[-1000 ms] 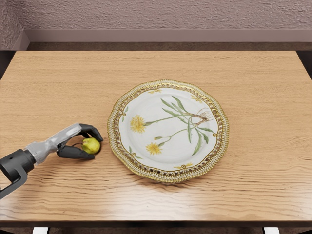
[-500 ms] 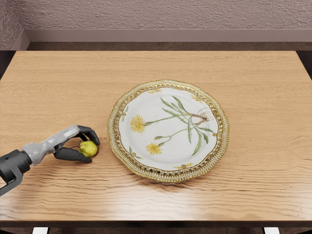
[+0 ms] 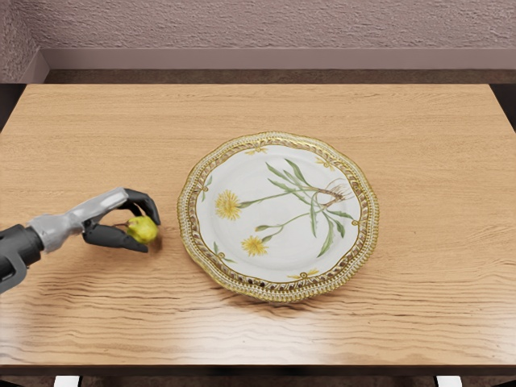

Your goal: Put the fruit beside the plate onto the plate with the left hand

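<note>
One small yellow-green fruit point(image 3: 143, 229) sits between the dark fingers point(image 3: 142, 202) of the left hand point(image 3: 111, 211). The fingers curl over the top of the fruit, and the thumb presses on it from the near side. So the fruit is held right at the tips of the fingers. The arm comes in from the left edge. The fruit is over the left part of the wooden surface point(image 3: 97, 129). It is just beside the left rim of the big plate point(image 3: 188, 211) with yellow flowers on it, but it is not touching the plate. I cannot tell if the fruit touches the surface.
</note>
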Tool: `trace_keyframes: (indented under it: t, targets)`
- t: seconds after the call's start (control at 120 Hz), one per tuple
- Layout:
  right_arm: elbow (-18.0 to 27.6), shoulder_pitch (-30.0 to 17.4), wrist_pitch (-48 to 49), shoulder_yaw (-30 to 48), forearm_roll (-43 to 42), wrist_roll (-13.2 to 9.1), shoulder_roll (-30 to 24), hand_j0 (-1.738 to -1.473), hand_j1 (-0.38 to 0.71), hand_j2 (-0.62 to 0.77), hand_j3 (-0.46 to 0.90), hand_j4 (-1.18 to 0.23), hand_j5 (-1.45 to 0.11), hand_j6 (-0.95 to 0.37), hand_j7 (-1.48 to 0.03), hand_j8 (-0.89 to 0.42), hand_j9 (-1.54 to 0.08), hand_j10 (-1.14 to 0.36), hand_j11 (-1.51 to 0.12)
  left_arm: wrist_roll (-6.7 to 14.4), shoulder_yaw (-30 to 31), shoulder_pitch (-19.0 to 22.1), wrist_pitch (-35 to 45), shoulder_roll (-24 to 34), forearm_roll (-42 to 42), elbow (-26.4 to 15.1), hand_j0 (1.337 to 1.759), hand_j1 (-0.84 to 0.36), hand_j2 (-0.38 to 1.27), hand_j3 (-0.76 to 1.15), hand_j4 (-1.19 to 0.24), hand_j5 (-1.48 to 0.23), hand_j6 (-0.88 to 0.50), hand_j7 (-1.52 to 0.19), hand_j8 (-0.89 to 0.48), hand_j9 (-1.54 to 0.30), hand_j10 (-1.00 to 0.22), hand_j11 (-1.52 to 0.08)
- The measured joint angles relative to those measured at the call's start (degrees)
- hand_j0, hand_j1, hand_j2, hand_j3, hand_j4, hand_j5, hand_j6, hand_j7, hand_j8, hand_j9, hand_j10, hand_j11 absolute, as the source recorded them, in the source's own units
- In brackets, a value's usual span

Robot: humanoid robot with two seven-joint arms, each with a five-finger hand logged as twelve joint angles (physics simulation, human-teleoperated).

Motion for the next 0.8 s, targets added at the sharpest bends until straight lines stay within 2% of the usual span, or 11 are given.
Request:
trace_keyframes:
  t: [0.242, 0.492, 0.8]
  targets:
    - [0.0, 0.04, 0.0, 0.09, 0.0, 0.0, 0.0, -1.658, -0.31, -0.01, 0.0, -0.03, -0.04, -0.03, -0.04, -0.03, -0.04, -0.03, -0.04, 0.12, -1.52, -3.31, -6.78, 1.42, -2.5, -0.44, 1.653, -0.3, 0.3, 0.0, -0.66, -0.96, -0.53, -0.95, -0.42, -0.94, -0.61, -0.91]
    - [0.0, 0.02, 0.0, 0.14, 0.0, 0.0, 0.0, -1.658, -0.31, -0.01, 0.0, -0.03, -0.04, -0.03, -0.04, -0.03, -0.04, -0.03, -0.04, 0.35, -2.91, -10.14, -15.52, 1.61, -8.36, -0.53, 1.654, -0.33, 0.38, 0.0, -0.67, -1.0, -0.53, -0.98, -0.42, -0.95, -0.6, -0.94]
    - [0.0, -0.08, 0.0, 0.01, -0.01, 0.01, 0.0, -1.658, -0.31, -0.01, 0.0, -0.03, -0.04, -0.03, -0.04, -0.03, -0.04, -0.03, -0.04, 4.22, -2.89, -17.58, -21.67, -2.43, -14.41, -0.45, 1.655, -0.35, 0.41, 0.0, -0.7, -1.04, -0.55, -1.0, -0.43, -0.98, -0.6, -0.97]
